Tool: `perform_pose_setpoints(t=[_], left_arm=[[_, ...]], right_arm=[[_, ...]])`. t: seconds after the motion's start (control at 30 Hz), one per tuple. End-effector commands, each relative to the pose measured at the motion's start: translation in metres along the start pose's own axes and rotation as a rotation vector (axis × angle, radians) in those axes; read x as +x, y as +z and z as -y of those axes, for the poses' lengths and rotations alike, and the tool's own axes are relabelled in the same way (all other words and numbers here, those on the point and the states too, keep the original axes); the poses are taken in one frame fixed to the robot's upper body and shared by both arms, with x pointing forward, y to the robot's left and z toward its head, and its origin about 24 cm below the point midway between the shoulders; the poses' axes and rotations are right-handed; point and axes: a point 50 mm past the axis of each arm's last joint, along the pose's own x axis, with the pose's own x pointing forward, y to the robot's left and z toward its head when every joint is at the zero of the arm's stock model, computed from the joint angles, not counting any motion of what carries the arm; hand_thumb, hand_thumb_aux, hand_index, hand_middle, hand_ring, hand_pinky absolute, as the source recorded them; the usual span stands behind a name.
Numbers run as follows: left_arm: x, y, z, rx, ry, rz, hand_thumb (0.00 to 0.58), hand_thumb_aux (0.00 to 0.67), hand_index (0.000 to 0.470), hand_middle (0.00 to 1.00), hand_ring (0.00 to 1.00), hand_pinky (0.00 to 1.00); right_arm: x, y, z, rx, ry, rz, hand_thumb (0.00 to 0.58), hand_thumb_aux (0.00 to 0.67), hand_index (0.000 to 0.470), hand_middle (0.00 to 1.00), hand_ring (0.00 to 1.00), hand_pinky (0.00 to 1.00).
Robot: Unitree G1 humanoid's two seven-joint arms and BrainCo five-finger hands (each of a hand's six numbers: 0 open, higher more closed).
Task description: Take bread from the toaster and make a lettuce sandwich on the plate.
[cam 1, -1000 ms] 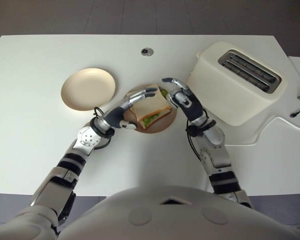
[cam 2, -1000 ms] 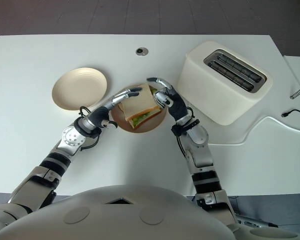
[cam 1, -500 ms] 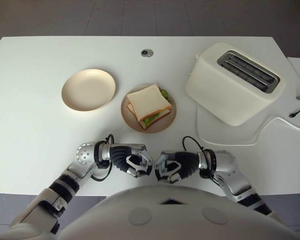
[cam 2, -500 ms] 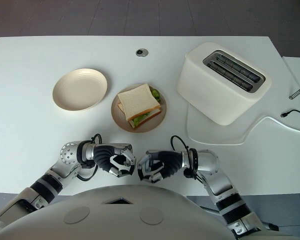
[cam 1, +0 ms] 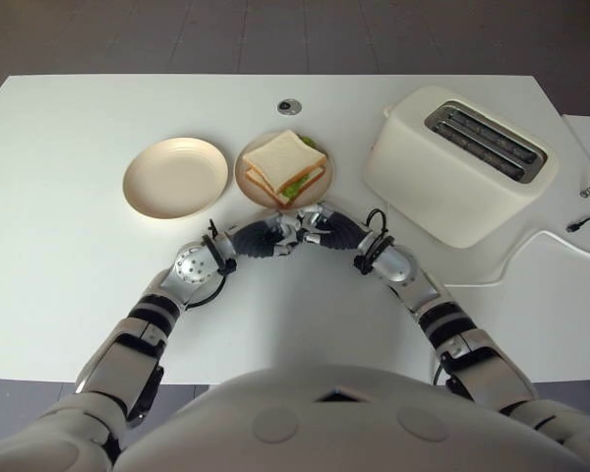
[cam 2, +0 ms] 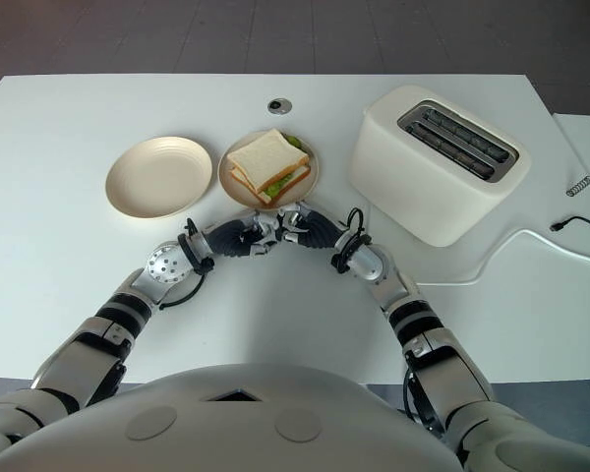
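A sandwich (cam 1: 285,162) of two white bread slices with green lettuce (cam 1: 295,185) between them lies on a small brown plate (cam 1: 313,195) at mid-table. Just in front of that plate's near rim my left hand (cam 1: 261,237) and right hand (cam 1: 326,227) meet, fingers curled, knuckles toward the plate, with nothing held in either. The cream toaster (cam 1: 457,162) stands at the right, both of its slots dark and without bread.
An empty cream plate (cam 1: 175,177) sits directly left of the sandwich plate. The toaster's white cable (cam 1: 531,246) loops across the table at the right. A small round fitting (cam 1: 289,105) is set into the table behind the plates.
Both hands went from the sandwich back to the near table edge, curling, then came forward again. The brown plate with the sandwich now lies farther from me, beside the cream plate.
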Motion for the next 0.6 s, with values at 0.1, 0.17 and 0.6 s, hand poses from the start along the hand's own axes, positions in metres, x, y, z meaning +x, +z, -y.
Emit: perform_pose_setpoints(t=[0.1, 0.17, 0.6], left_arm=[[0.007, 0.019, -0.022, -0.07, 0.336, 0.181, 0.0, 0.0, 0.0, 0.0, 0.0, 0.0], [0.006, 0.031, -0.027, -0.125, 0.416, 0.279, 0.0, 0.0, 0.0, 0.0, 0.0, 0.0], [-0.029, 0.098, -0.065, -0.839, 0.43, 0.812, 0.0, 0.0, 0.0, 0.0, 0.0, 0.0]], right_arm=[[-0.005, 0.021, 0.031, 0.189, -0.256, 0.172, 0.58, 0.67, 0.47, 1.0, 1.0, 1.0], [-0.009, 0.038, 0.049, 0.272, -0.352, 0.3, 0.58, 0.67, 0.47, 1.0, 1.0, 1.0], [-0.069, 0.089, 0.101, 0.959, -0.328, 0.819, 0.0, 0.0, 0.0, 0.0, 0.0, 0.0]])
